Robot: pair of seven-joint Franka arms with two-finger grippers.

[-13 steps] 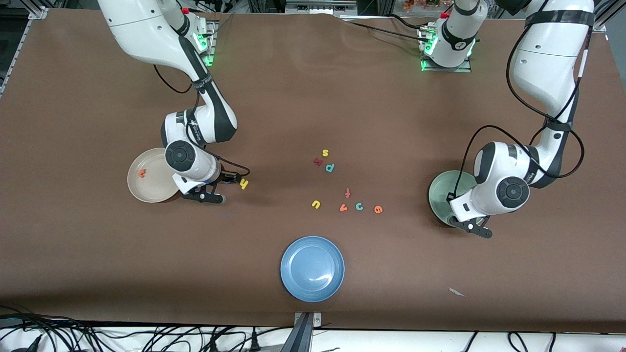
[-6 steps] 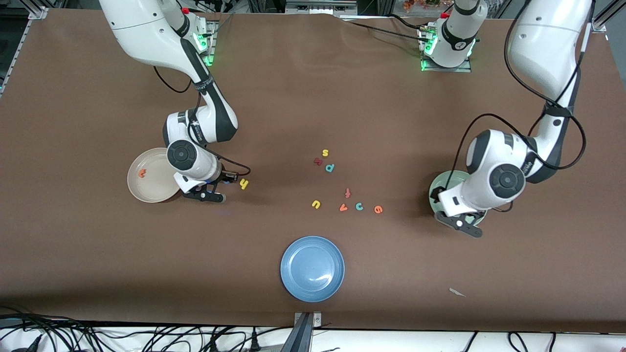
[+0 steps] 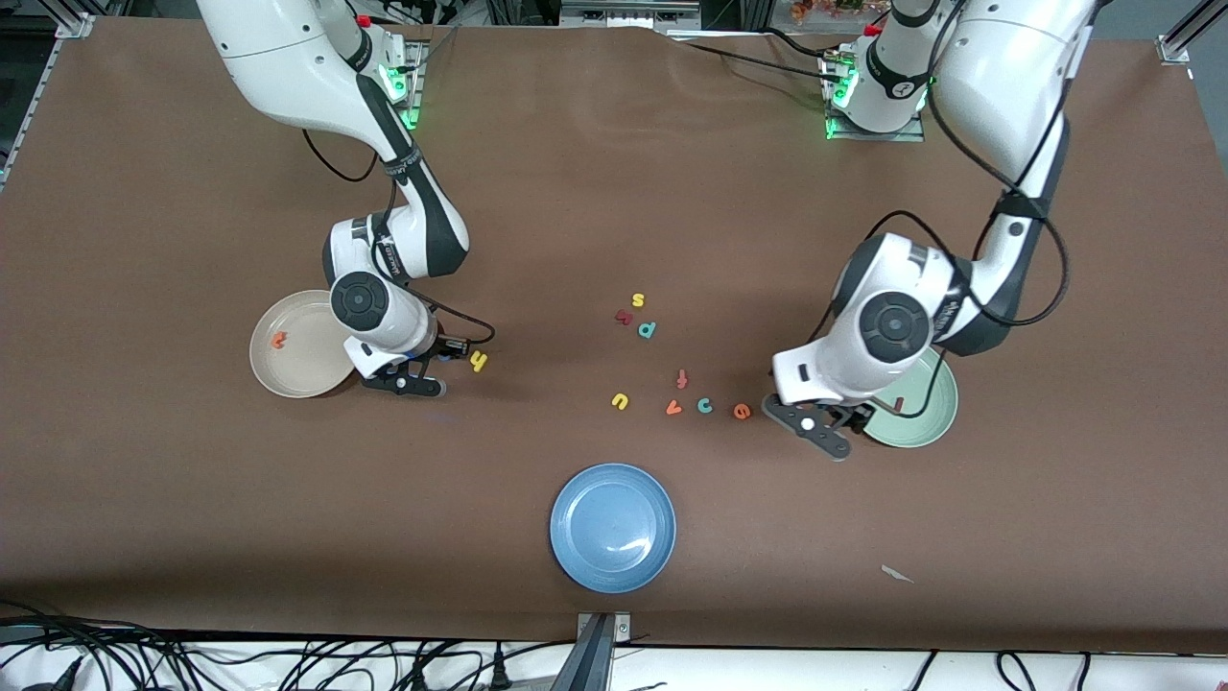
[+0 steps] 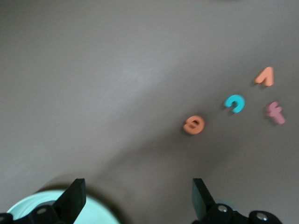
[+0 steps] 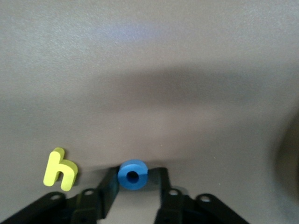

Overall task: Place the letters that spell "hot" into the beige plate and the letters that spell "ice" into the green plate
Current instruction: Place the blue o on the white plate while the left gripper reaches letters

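While my right end effector (image 5: 133,189) is pinching the blue o (image 5: 132,175) beside the yellow h (image 5: 59,169) near the beige plate (image 3: 293,369), my left end effector (image 4: 135,200) is hanging unclenched between the orange e (image 4: 193,125) and the green plate (image 3: 926,417).

Open left end effector (image 4: 135,198) over green plate (image 4: 28,205), near orange e (image 4: 193,125).

My front camera sits high across the table (image 3: 614,192), facing the arm bases and covering the whole top. My left wrist camera looks down close over bare table, catching the orange e (image 4: 193,125), also visible from the front (image 3: 742,411). My right wrist camera hangs very close above the yellow h (image 5: 59,170), shared likewise (image 3: 479,361).
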